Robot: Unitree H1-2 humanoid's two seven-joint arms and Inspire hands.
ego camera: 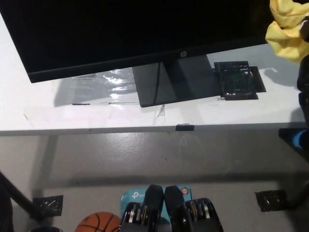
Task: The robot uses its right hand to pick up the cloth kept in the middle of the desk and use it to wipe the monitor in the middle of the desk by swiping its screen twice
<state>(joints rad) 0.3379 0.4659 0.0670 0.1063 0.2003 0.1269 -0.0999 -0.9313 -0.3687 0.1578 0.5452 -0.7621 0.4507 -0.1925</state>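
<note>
cloth (287, 30) sat bunched at your top right, over the monitor's (120, 34) right corner above the bench (72, 113). your right hand (305, 34) barely showed beside it; i could not tell its grip.

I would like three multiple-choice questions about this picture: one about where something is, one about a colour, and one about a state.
1. Where is the cloth?
A. at the upper right edge of the view
B. on the floor beside the basketball
C. under the monitor stand

2. What colour is the cloth?
A. blue
B. yellow
C. white

3. What does the monitor screen show?
A. a bright picture
B. white text
C. nothing, it is dark

Answers:
1. A, the cloth hangs at the top right, by the black right hand.
2. B, it is plainly yellow against the white desk.
3. C, the whole screen is black.
</note>
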